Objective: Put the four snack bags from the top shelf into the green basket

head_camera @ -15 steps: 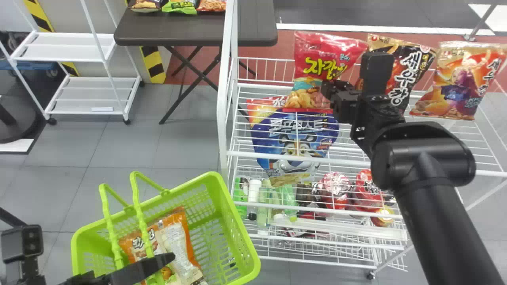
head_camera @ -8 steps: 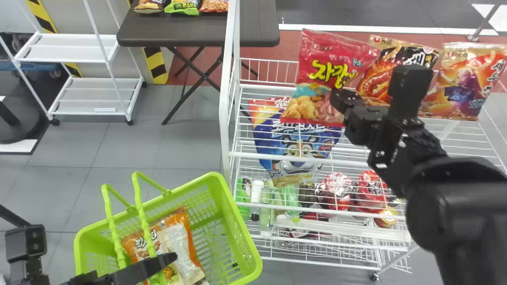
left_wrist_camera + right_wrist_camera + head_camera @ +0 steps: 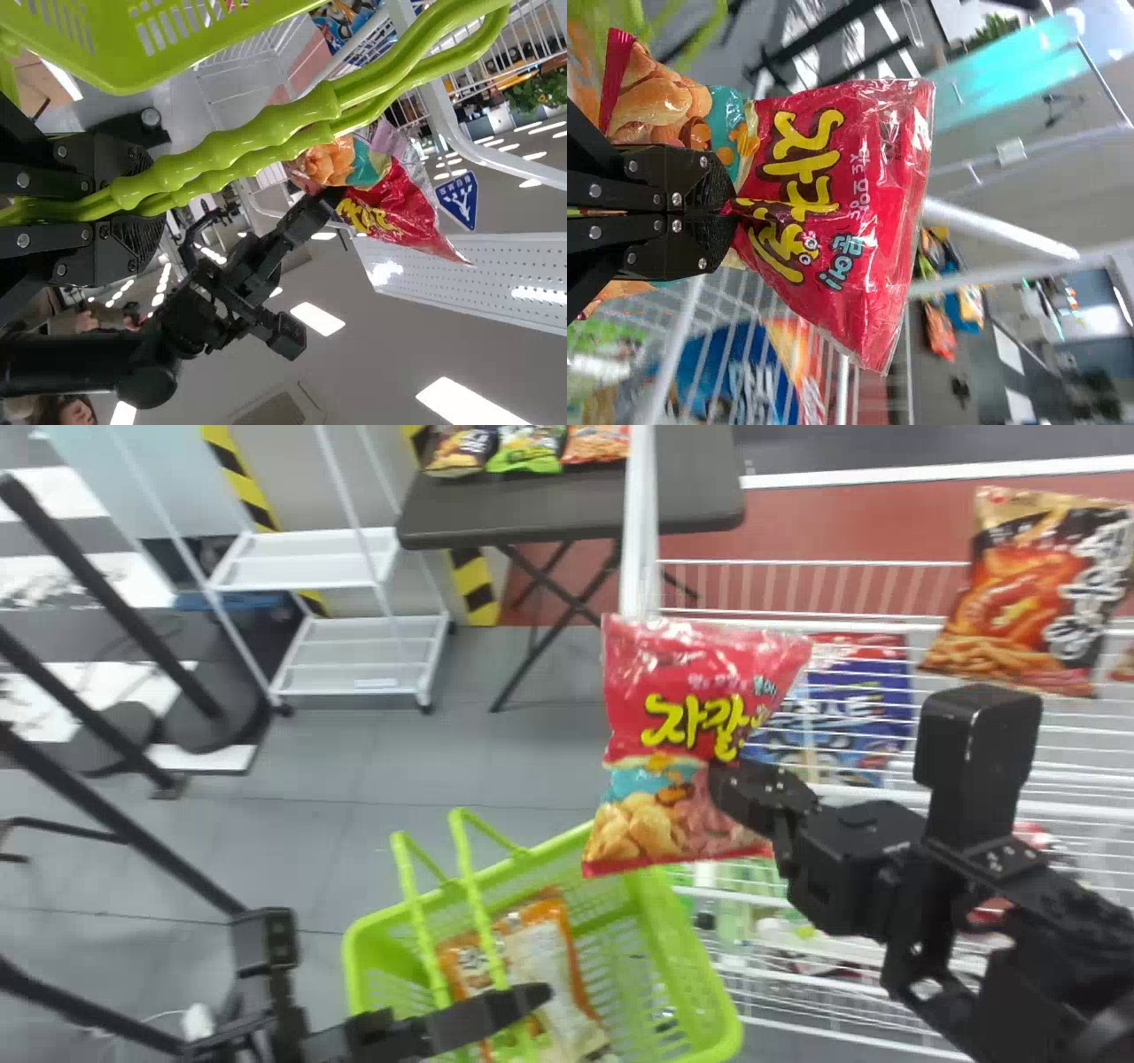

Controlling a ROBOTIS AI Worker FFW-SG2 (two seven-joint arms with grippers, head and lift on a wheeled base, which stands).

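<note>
- Right pincer (image 3: 725, 211) grips red snack bag (image 3: 664, 744) mid-height at its side; bag is upright, near green basket (image 3: 691, 961).
- Left pincer (image 3: 146, 205) clamped around basket handles (image 3: 226, 149).
- Bag likely light, soft, slippery; snacks crushable, so pinch side film gently.

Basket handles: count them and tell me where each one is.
2. In the head view, a left handle and a right handle arch over the green basket; both run into the left end effector.
</note>
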